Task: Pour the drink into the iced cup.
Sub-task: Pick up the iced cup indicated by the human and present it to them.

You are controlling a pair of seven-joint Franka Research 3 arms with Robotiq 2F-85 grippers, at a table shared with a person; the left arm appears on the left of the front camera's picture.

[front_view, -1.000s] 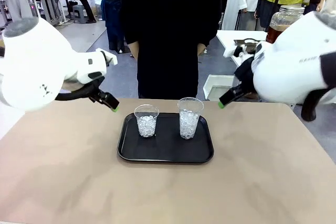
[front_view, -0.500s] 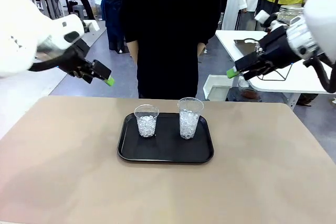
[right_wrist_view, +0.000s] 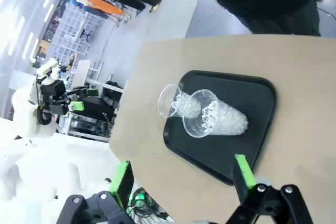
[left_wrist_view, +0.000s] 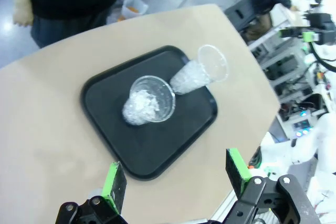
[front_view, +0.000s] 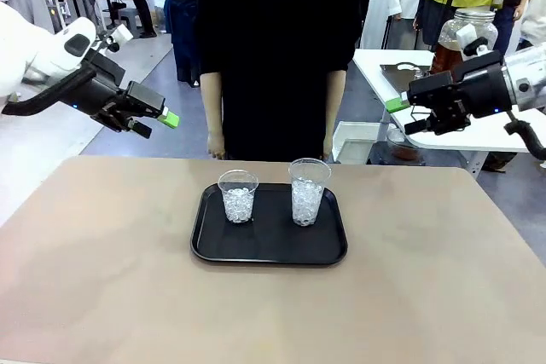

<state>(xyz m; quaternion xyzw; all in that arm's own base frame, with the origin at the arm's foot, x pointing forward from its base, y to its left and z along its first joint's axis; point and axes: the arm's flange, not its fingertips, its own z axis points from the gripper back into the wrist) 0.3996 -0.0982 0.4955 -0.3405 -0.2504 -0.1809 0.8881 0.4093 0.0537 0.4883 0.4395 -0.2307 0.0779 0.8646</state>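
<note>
left gripper (front_view: pixel 158 125) and right gripper (front_view: pixel 405 115), wide open and empty, i hold high aside, presumably keeping the iced cups (front_view: pixel 308 191) on the tray (front_view: pixel 269 251) unobstructed

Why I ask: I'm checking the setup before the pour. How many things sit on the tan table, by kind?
Iced cups: 2
Tray: 1
Total: 3
</note>
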